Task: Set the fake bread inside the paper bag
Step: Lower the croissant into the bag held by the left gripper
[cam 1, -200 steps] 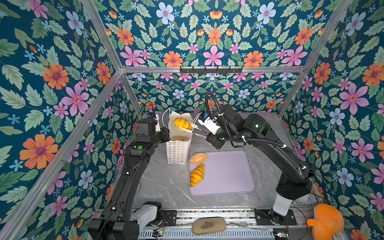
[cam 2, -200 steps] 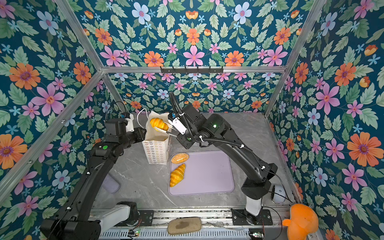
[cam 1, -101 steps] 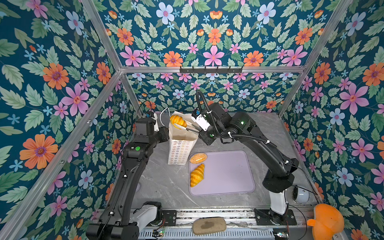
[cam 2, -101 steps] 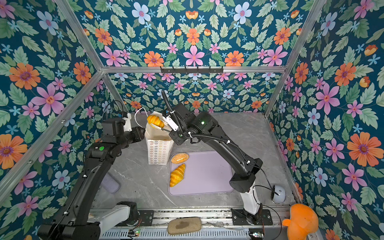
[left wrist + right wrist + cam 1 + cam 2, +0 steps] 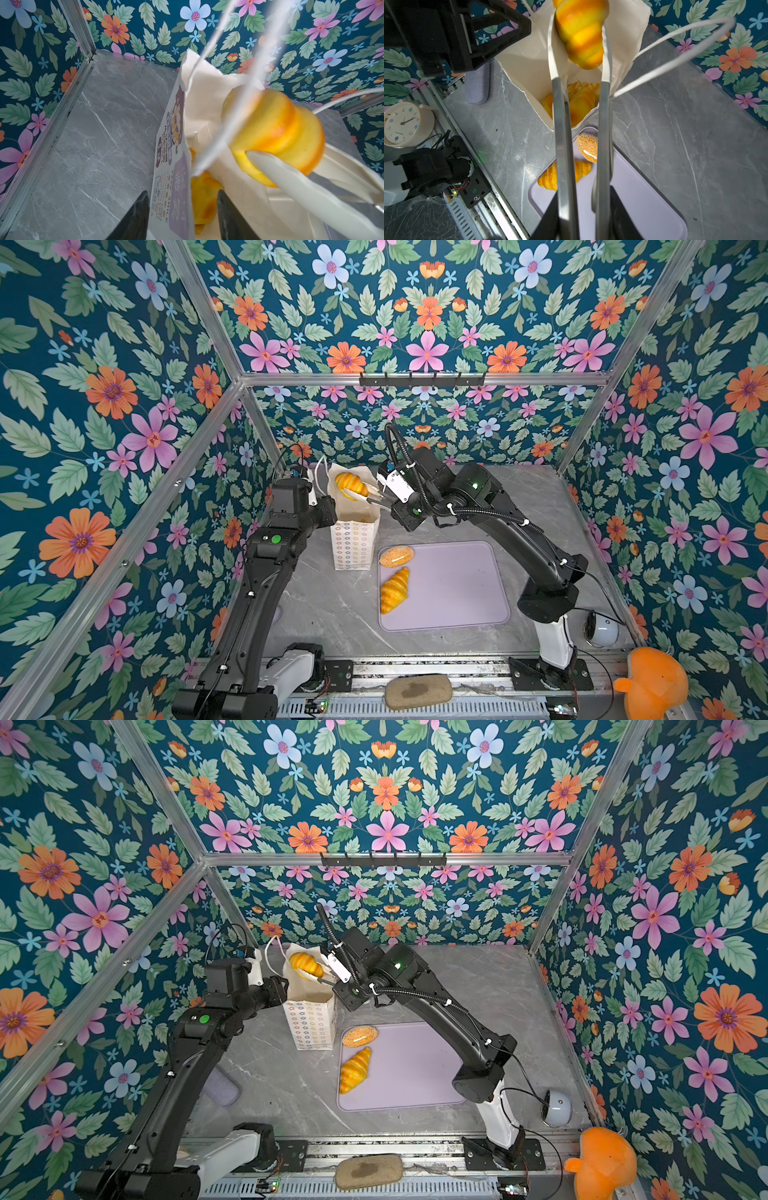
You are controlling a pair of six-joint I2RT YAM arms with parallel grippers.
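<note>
Beside the lilac tray (image 5: 457, 593) stands the paper bag (image 5: 353, 539), its side wall straddled, not pinched, by the parted jaws of the left gripper (image 5: 182, 194). A croissant (image 5: 351, 485) is clamped in the right gripper (image 5: 577, 25) over the bag's mouth, so the drop is judged in hand; lowering and release are called for next. A cord handle (image 5: 654, 72) nearby may be snagged. A second croissant (image 5: 394, 589) and speckled bun (image 5: 396, 556) lie on the tray.

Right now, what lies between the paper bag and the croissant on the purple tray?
The speckled oval bun, at a corner of the tray, in both top views.
</note>
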